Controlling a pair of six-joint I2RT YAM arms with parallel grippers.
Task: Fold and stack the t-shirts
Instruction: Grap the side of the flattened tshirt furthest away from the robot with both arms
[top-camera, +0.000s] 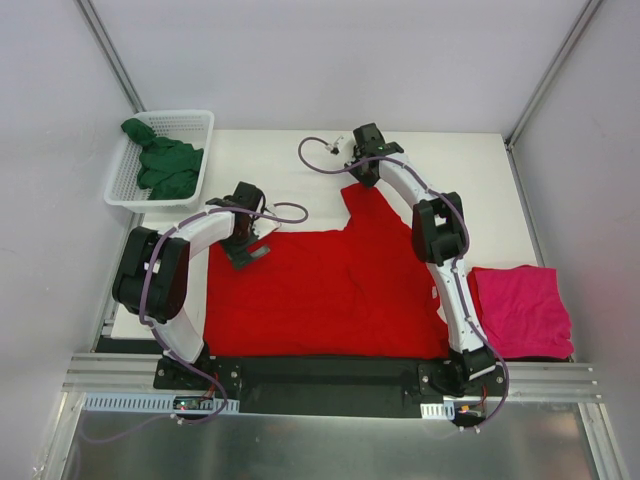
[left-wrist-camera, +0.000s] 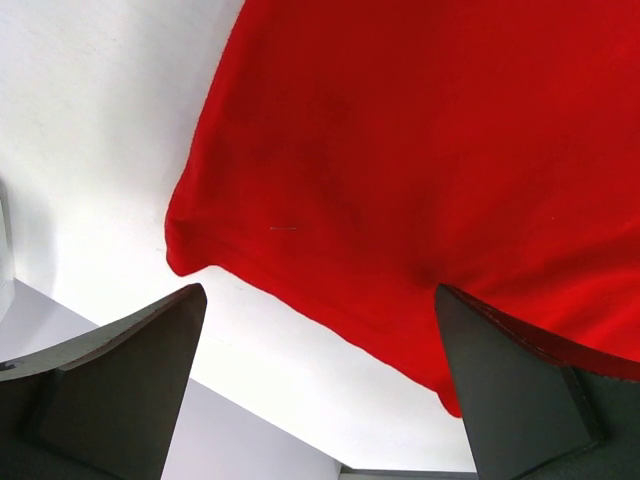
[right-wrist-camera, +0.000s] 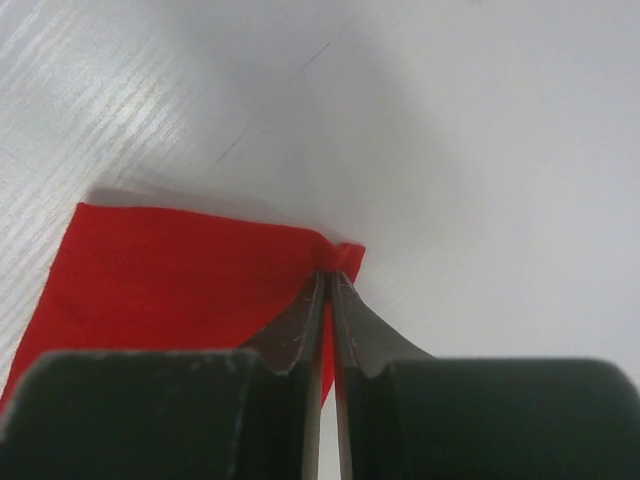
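The red t-shirt (top-camera: 330, 290) lies spread on the white table, between the two arms. My right gripper (top-camera: 362, 180) is shut on its far corner, and the right wrist view shows the red cloth (right-wrist-camera: 190, 280) pinched between the closed fingertips (right-wrist-camera: 329, 275). My left gripper (top-camera: 248, 255) is open just above the shirt's far left edge; in the left wrist view the red cloth (left-wrist-camera: 420, 170) lies beyond the spread fingers (left-wrist-camera: 120, 380). The magenta-pink t-shirt (top-camera: 522, 310) lies folded at the right front. The dark green t-shirt (top-camera: 165, 162) is bunched in the basket.
A white plastic mesh basket (top-camera: 190, 120) stands at the far left corner of the table (top-camera: 450, 165). Metal frame posts rise at both back corners. A purple cable (top-camera: 322, 152) loops by the right wrist.
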